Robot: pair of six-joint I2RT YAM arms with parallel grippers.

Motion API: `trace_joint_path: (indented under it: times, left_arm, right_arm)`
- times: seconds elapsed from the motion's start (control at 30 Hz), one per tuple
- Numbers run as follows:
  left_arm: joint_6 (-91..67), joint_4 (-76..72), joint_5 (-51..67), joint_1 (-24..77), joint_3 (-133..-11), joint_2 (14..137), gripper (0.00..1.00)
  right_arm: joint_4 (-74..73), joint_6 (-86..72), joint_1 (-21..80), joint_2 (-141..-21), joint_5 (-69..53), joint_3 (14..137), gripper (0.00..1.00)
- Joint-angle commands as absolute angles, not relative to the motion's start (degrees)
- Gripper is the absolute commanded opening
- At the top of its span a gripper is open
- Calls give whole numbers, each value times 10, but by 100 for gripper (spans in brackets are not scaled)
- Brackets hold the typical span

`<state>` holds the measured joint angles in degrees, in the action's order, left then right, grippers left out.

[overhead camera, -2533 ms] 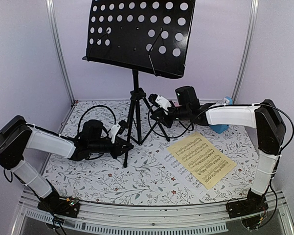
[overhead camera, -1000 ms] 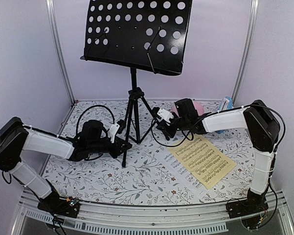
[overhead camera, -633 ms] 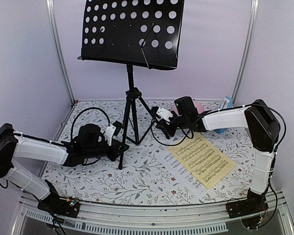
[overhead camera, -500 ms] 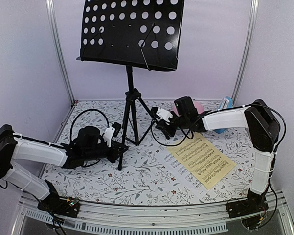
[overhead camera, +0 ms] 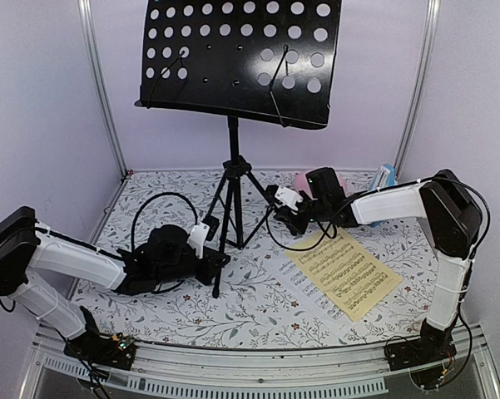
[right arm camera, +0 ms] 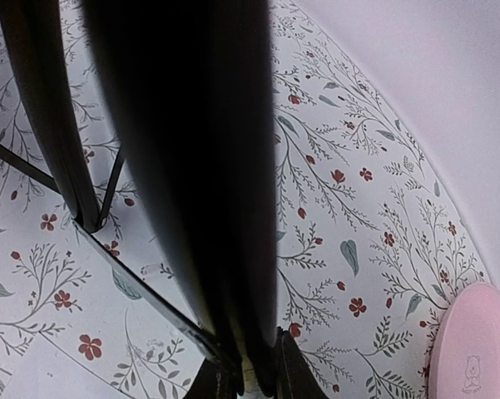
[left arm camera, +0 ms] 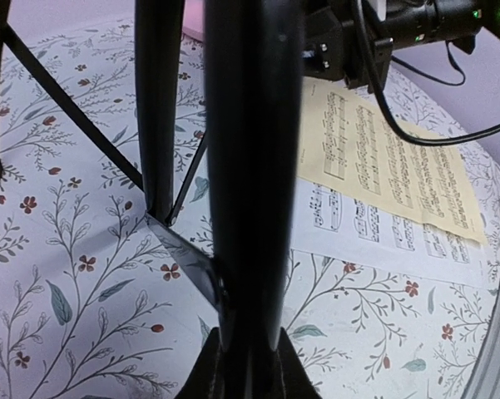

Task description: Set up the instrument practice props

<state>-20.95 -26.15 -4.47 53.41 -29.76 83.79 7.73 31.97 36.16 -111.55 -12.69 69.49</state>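
Evidently the step in hand is shifting the stand point(overhead camera: 237, 58) into its place. It is upright near the middle of the table point(overhead camera: 258, 312), with the left gripper point(overhead camera: 210, 264) clamped on its near leg and the right gripper point(overhead camera: 280, 214) clamped on the leg that points right. Each wrist view shows a dark leg pinched tight between the fingertips. To do this well, both arms should travel at one pace and hold the feet low. The wide perforated desk sits high and would likely tip if one leg led the other, so all feet should be flat before either grip opens. The yellow sheet point(overhead camera: 349, 268) lies flat to the right of the tripod, over a white sheet point(overhead camera: 309, 285), and the right leg should be set clear of both. The blue metronome point(overhead camera: 384, 177) and the pink plate point(overhead camera: 302, 179) at the far right are partly hidden behind the right arm. Blurred legs fill the wrist views, and most of each finger is cut off at the bottom edge.
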Motion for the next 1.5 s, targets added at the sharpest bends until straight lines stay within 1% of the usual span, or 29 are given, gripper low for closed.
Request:
trace_joint_path:
  times: [0.0,0.07,0.17,0.2,0.27,0.33,0.43,0.5,0.6,0.9,1.13,1.3,1.47]
  left_arm:
    - [-236,-216,-41,556,-267,831,4]
    - [-207,-224,-42,555,-254,809,18]
    - [-155,-227,-42,540,-239,762,42]
    - [-136,-228,-32,528,-232,745,48]
    - [-100,-227,-11,500,-225,712,57]
    - [-60,-223,8,466,-222,687,61]
    - [-13,-222,39,403,-231,673,62]
    - [24,-220,63,368,-252,689,62]
    - [81,-219,115,328,-303,749,63]
    - [241,-197,181,257,-485,925,62]
    - [347,-167,203,245,-622,1055,64]
    - [391,-173,218,244,-692,1132,65]
    - [411,-173,204,244,-769,1207,63]
  right_arm:
    - [97,272,291,-1083,-4,679,0]
    - [98,278,291,-1082,-20,681,0]
    - [97,287,291,-1080,-42,685,0]
    - [97,289,291,-1079,-49,686,0]
    - [96,292,291,-1078,-57,684,0]
    - [95,294,292,-1076,-63,681,0]
    - [94,296,292,-1070,-74,676,0]
    - [92,298,293,-1068,-76,675,0]
    - [89,307,296,-1069,-75,676,0]
    - [68,318,307,-1072,-68,689,0]
    - [46,326,314,-1084,-62,729,0]
    - [37,333,316,-1090,-58,742,0]
    - [34,339,317,-1097,-56,745,0]
